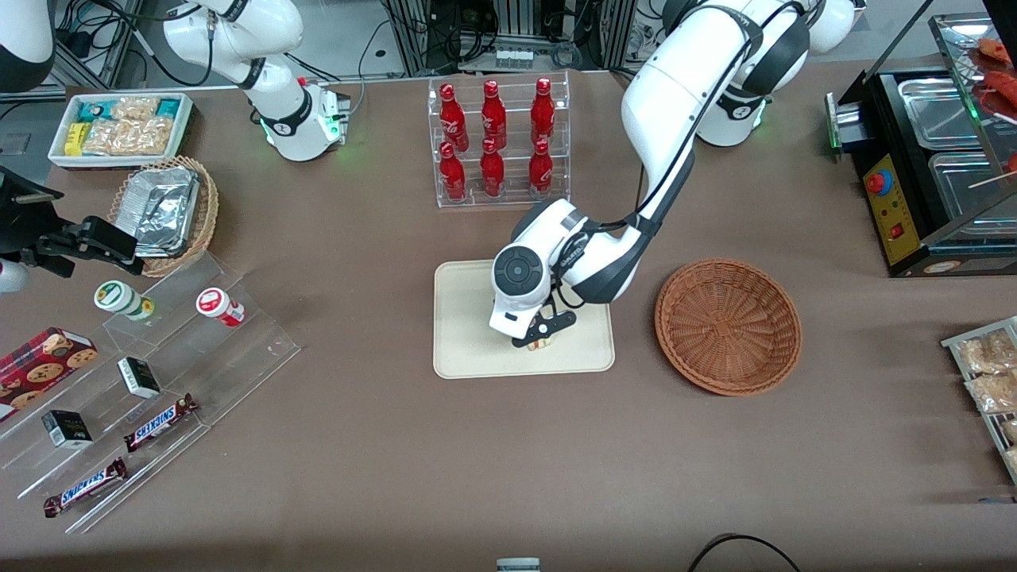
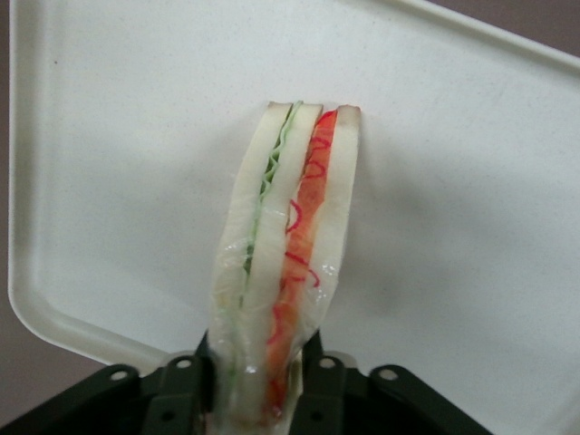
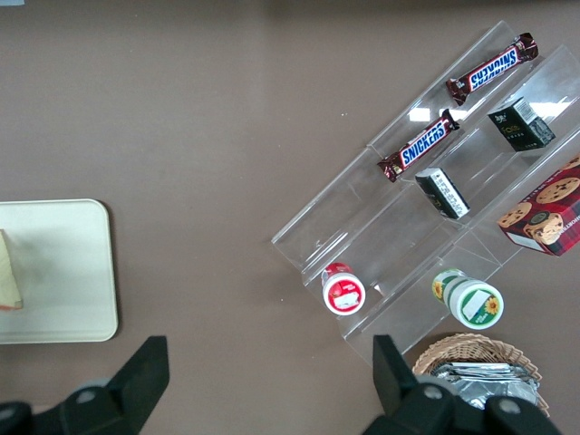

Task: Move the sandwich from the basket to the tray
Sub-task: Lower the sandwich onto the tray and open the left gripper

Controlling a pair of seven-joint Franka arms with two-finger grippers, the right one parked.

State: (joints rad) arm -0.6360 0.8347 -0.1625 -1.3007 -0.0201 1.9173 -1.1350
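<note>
The hand [image 1: 543, 337] is seen low over the tray [image 1: 469, 334], in the part of it nearer the front camera, with its fingers [image 2: 186, 394] closed on the sandwich [image 2: 285, 263]. In the left wrist view the sandwich is held on edge between the two black fingers, its pale bread slices pressed together with a green filling layer on one side and a red one on the other; its pointed end is seen against the cream surface of the tray, though it cannot be told whether contact is made. A corner of the sandwich [image 3: 7, 272] is also caught at the edge of the right wrist view, over the tray [image 3: 63, 272]. The basket [image 1: 728, 326] is set on the bench [image 1: 357, 445] just beside the tray, toward the working arm's end, and nothing is seen inside it. A clear rack of red bottles [image 1: 498, 139] is stood farther from the front camera than the tray. Toward the parked arm's end, a stepped clear display [image 1: 151, 397] is loaded with Snickers bars [image 1: 159, 422], small dark boxes and two round tubs.
</note>
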